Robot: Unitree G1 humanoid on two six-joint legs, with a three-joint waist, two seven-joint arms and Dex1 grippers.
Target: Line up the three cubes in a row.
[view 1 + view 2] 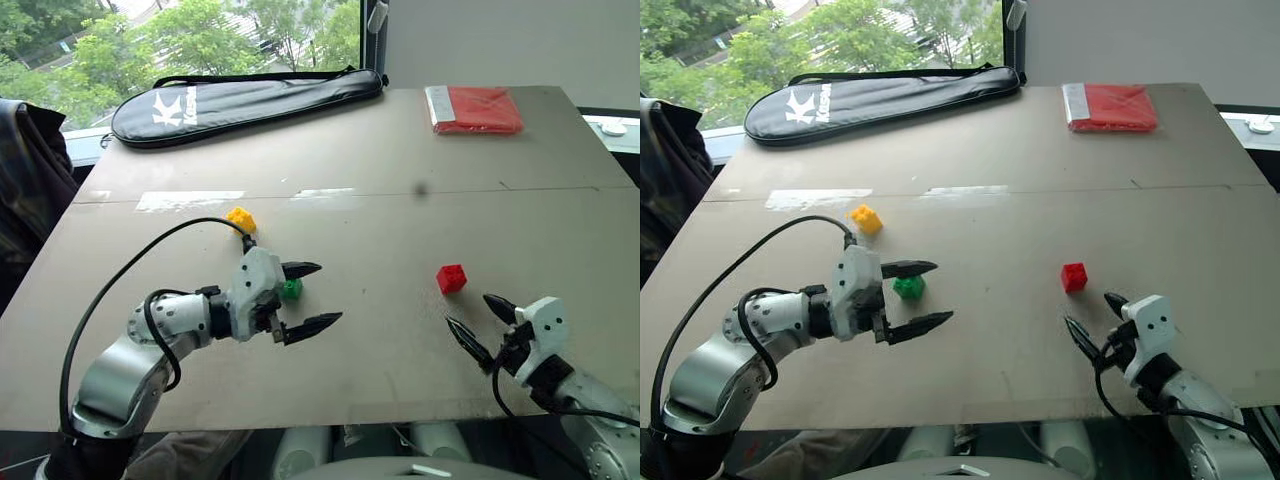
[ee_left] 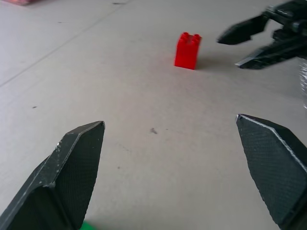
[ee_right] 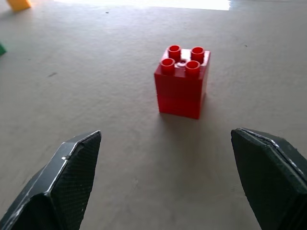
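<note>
- a grey-brown table (image 1: 400, 180) stands by a window, with a black racket bag (image 1: 240, 100) and a flat red packet (image 1: 478, 108) at its far edge.
- left gripper (image 1: 308, 297) has its fingers spread wide, the green cube (image 1: 291, 289) just beside them.
- yellow cube (image 1: 241, 219) lies beyond it.
- right gripper (image 1: 483, 325) is spread wide, near the red cube (image 1: 451, 278), not touching.
</note>
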